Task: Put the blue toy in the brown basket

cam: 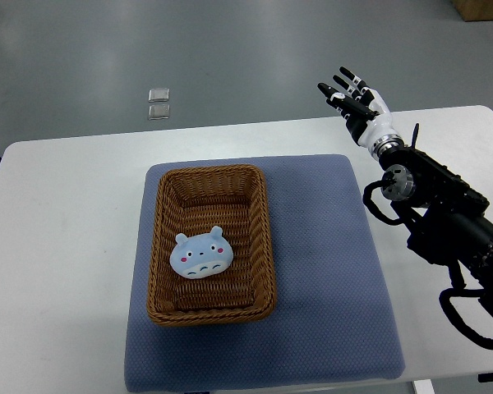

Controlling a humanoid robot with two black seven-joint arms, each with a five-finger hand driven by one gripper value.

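One hand in play: the right hand point(355, 103) hangs over the table's far edge with its fingers point(343, 84) spread loose, gripping nothing. Well off to the lower left of those fingers, the blue toy point(201, 255) lies face-up inside the brown basket point(263, 238), on the blue mat point(329, 271) across the white table point(57, 246).

Right arm point(444, 222) cut off at right edge, cardboard box point(481, 8) clipped at top corner, blue mat point(329, 271) bottom edge visible.
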